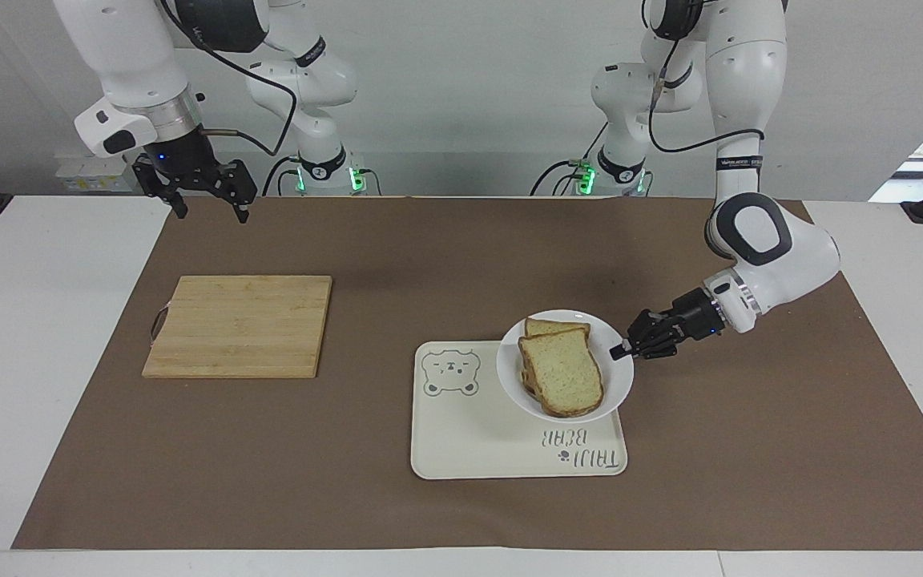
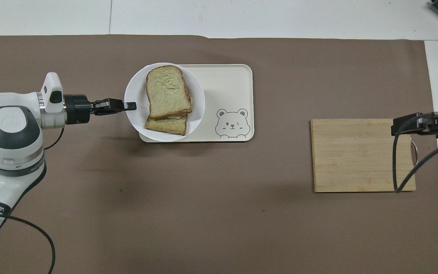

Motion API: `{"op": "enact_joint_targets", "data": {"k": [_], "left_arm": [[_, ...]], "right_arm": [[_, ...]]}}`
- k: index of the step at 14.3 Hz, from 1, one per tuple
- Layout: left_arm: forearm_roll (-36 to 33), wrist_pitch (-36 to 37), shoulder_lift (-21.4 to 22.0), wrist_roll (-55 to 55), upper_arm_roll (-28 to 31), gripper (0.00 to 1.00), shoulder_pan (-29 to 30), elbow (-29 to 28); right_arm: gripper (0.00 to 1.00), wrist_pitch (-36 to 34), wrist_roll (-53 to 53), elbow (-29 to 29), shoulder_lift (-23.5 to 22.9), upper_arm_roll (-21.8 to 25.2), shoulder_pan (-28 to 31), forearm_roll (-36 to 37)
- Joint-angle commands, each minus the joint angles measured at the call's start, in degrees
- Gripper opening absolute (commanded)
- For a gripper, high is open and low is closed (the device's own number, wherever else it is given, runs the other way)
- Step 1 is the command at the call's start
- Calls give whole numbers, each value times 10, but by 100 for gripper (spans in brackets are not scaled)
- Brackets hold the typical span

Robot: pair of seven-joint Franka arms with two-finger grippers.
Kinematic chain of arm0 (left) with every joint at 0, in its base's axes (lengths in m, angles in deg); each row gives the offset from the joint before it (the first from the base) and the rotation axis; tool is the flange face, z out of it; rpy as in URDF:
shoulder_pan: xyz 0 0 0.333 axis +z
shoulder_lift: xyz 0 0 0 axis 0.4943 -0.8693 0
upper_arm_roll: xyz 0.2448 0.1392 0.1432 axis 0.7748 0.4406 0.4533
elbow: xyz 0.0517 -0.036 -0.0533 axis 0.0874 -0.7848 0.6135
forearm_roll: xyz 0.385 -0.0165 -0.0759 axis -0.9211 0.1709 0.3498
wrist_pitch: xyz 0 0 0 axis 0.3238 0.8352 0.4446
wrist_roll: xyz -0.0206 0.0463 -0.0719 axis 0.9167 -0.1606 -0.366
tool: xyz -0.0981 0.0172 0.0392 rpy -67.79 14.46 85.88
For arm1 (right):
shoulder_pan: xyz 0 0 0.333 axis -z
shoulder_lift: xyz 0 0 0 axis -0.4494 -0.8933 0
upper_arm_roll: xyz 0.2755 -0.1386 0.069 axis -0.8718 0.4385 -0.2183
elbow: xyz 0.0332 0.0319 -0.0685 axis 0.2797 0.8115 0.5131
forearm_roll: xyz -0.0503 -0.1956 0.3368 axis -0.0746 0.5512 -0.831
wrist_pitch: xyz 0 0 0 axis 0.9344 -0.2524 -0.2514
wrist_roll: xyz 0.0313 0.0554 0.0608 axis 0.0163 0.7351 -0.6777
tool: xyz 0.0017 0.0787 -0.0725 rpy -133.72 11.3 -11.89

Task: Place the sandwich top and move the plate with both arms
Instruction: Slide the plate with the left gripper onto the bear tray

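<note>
The sandwich top (image 1: pixel 564 370) lies on a lower slice on the plate (image 1: pixel 614 383), slightly skewed so the lower slice's edge shows at the end nearer the robots. The plate is over the cream tray (image 1: pixel 477 445), at the tray's end toward the left arm; it reads as carried above the tray rather than set down, though contact underneath cannot be told for sure.

The left gripper (image 1: pixel 618 351) pinches the plate's rim, its fingertips pressed together on the thin edge from the left arm's end of the table. The right gripper (image 1: pixel 203 195) hangs spread wide and empty over the cutting board at the right arm's end, and waits.

The main risk is the 1-sided hold: the plate hangs from a single point on its rim, so it could tip or pivot away from the fingers. A tilt would slide the 2 loosely stacked slices apart or off the plate. A hard landing on the tray's raised lip could lever the rim out of the pinch.

A wooden cutting board (image 1: pixel 239 325) lies well apart toward the right arm's end. Nothing stands between the plate and the tray's bare surface; the bear drawing (image 1: pixel 450 373) is uncovered just beside the plate.
</note>
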Motion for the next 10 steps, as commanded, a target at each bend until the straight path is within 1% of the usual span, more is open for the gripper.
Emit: {"op": "enact_joint_targets", "data": {"k": [1,3,4,5,6,7,8,10], "left_arm": [[-10,20,-75,14,-18,0,19,78],[-18,7,-109,14,-34,0,19,97],[-18,0,-117,14,-42,0,19,101],[-19,-24,-126,14,-52,0,17,102],[-20,-38,-128,14,-53,0,12,102],[-33,-34,-127,14,-54,0,11,102],[-45,-21,-125,14,-54,0,11,102],[-48,0,-123,15,-53,0,14,102]], "right_arm": [[100,-4,-18,-8,-3,-1,8,-13],[100,-4,-18,-8,-3,-1,8,-13],[100,-4,-18,-8,-3,-1,8,-13],[100,-4,-18,-8,-3,-1,8,-13],[100,-4,-18,-8,-3,-1,8,-13],[100,-4,-18,-8,-3,-1,8,-13],[100,-4,-18,-8,-3,-1,8,-13],[100,-4,-18,-8,-3,-1,8,-13]]}}
